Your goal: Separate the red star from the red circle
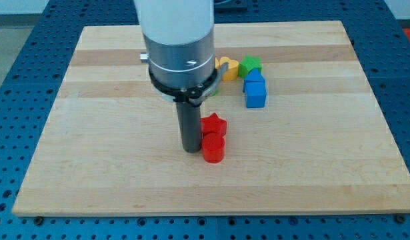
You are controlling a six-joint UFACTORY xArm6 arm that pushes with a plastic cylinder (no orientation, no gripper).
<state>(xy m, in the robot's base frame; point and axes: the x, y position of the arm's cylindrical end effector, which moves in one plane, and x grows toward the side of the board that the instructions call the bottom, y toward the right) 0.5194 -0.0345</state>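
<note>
Two red blocks sat touching near the middle of the bench [91, 153], slightly toward its bottom edge: the red star [214, 124] lay just above the red circle [213, 148]. The arm carried no end effector, only a dark rod; the tip [191, 149] rested on the bench just left of the red circle, seemingly touching it. Nearer the top edge, a blue block [255, 90] stood below a green block [250, 65], with a yellow block [225, 66] beside it, partly hidden behind the arm, its shape unclear.
</note>
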